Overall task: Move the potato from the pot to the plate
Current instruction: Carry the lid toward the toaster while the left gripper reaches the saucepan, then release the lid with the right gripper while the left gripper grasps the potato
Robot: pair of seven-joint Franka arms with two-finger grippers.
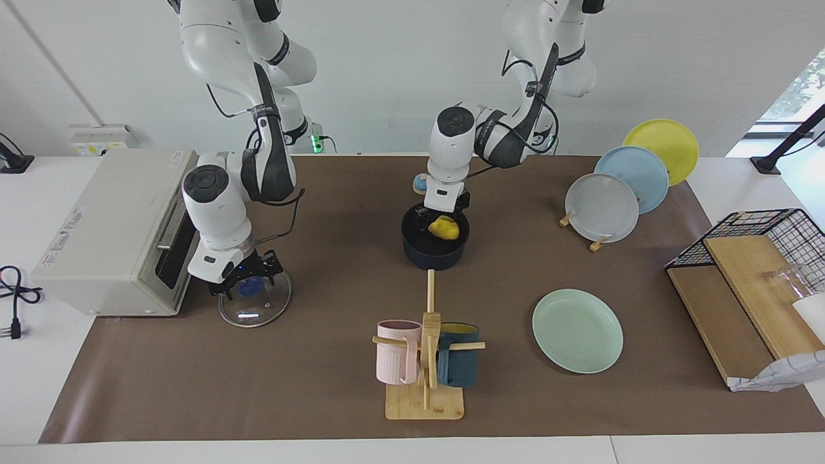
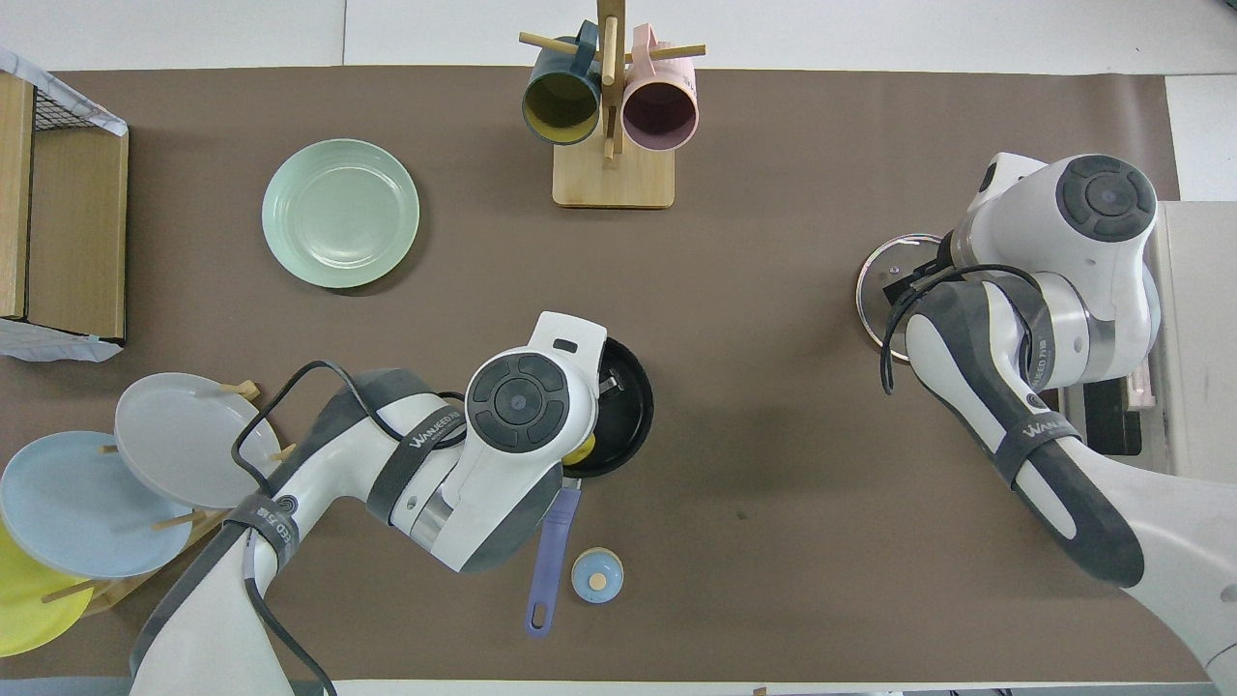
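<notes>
My left gripper (image 1: 441,218) reaches into the pot (image 1: 434,248), where the potato (image 1: 445,227) lies; I cannot tell its grip. Next, I judge: lift toward the plate (image 1: 578,330). My right gripper (image 1: 248,276) moves away from the glass lid (image 1: 254,301).

A smooth, bright yellow plastic-looking potato (image 1: 444,227) is lying in a dark navy saucepan (image 1: 433,254) whose matt black inside is showing. The pale mint-green round plate (image 1: 577,330) is looking smooth with a soft sheen. A clear glass lid with a metal rim (image 1: 254,310) is catching light. A matt brown mat (image 1: 322,386) is covering the table, and a pale wooden mug rack (image 1: 425,399) is standing on it.
</notes>
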